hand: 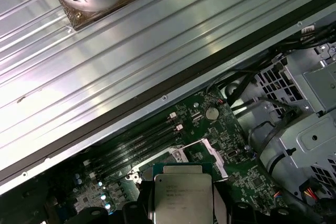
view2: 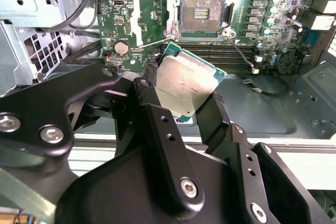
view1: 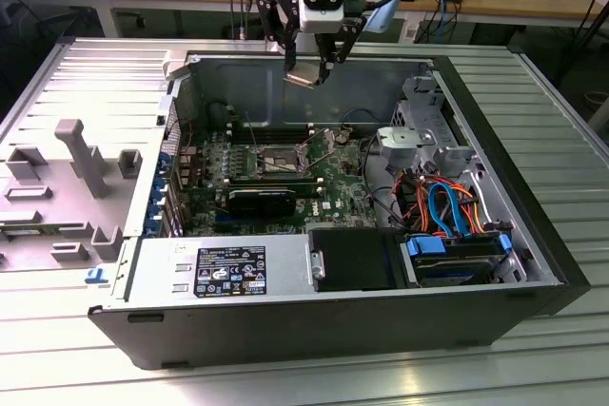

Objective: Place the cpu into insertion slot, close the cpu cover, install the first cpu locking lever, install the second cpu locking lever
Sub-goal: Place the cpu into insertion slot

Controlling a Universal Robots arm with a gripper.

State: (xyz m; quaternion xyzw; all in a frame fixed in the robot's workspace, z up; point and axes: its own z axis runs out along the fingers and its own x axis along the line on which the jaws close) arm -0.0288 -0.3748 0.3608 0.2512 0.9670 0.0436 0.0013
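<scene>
1. Ribbed metal bench [view1: 552, 140] with an open PC case [view1: 314, 325] lying on it, and cluttered desks behind at 12 o'clock in the exterior view.
2. Your gripper [view1: 309, 71] hangs above the case with its fingers clamped on the edges of the cpu [view1: 303, 77]. The chip looks slanted rather than flat to me.
3. The insertion slot [view1: 274, 161] sits at about 7 o'clock from the gripper in the exterior view, well below it. It's bare, with the cpu cover [view2: 149, 19] swung open beside it.
4. My take: level the chip and square it to the socket while you're high up. Those exposed contacts probably won't forgive any sliding.
5. Watch the memory slots [view1: 271, 181] just beside the socket at 6 o'clock. The drive cage [view1: 414, 135] and cable bundle [view1: 447, 206] at 3 to 4 o'clock are well apart, so likely no bother.
</scene>
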